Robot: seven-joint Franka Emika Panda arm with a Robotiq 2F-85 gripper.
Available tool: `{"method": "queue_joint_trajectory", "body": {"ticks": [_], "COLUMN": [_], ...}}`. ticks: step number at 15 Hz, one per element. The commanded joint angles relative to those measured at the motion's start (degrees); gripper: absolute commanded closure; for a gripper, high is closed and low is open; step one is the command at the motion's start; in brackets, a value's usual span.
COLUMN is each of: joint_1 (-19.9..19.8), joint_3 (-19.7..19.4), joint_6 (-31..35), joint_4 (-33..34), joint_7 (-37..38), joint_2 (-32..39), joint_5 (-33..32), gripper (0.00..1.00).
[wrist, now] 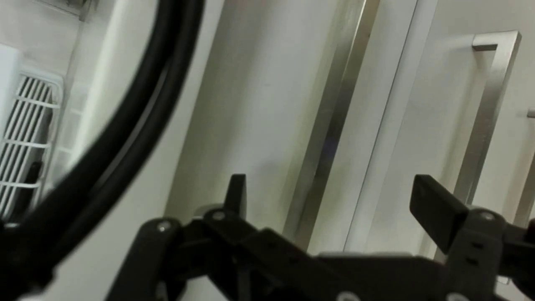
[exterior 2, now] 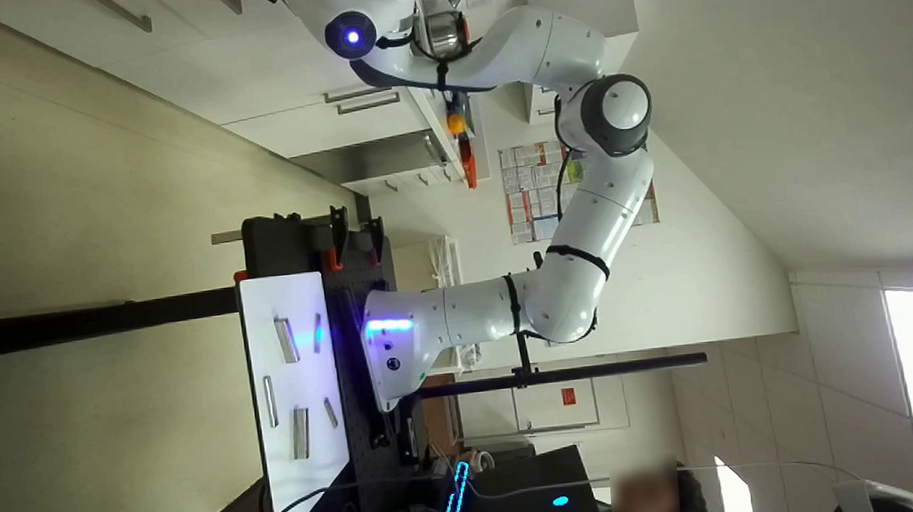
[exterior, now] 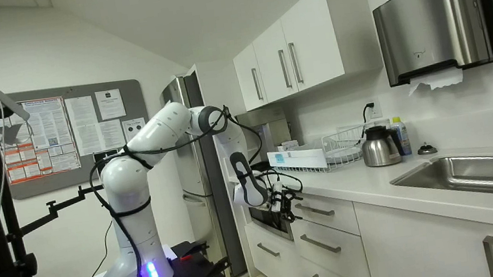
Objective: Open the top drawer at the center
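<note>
Gripper, fingers parted, facing the closed top drawer directly ahead of it. The silver bar handle appears between the fingertips in the wrist view, though depth and contact cannot be judged.

No wording can be read here. In an exterior view, printed sheets and a poster with orange blocks hang on a grey board, and a pale blue label marks a white panel. In an exterior view, a red sign, apparently lettered but too small, is on a white door.
</note>
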Motion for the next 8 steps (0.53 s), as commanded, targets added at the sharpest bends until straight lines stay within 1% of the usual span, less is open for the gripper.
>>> {"method": "queue_joint_trajectory", "body": {"ticks": [1,2,3,4,5,6,8], "joint_1": [-0.4,-0.4,-0.5,-0.5,-0.6,-0.7,-0.8], "joint_3": [0.3,0.3,0.2,0.1,0.0,-0.1,-0.2], "joint_6": [-0.1,-0.1,-0.2,-0.2,0.0,0.1,0.1], "joint_4": [3.1,3.8,4.4,5.0,5.5,5.9,6.2], "joint_7": [-2.2,-2.2,-1.9,-1.7,-1.7,-1.6,-1.6], "joint_2": [0.7,1.2,1.5,1.8,2.0,2.2,2.2], "joint_5": [0.4,0.5,0.1,-0.3,-0.4,-0.4,-0.4], "gripper": [0.0,0.0,0.25,0.26,0.32,0.42,0.55]}}
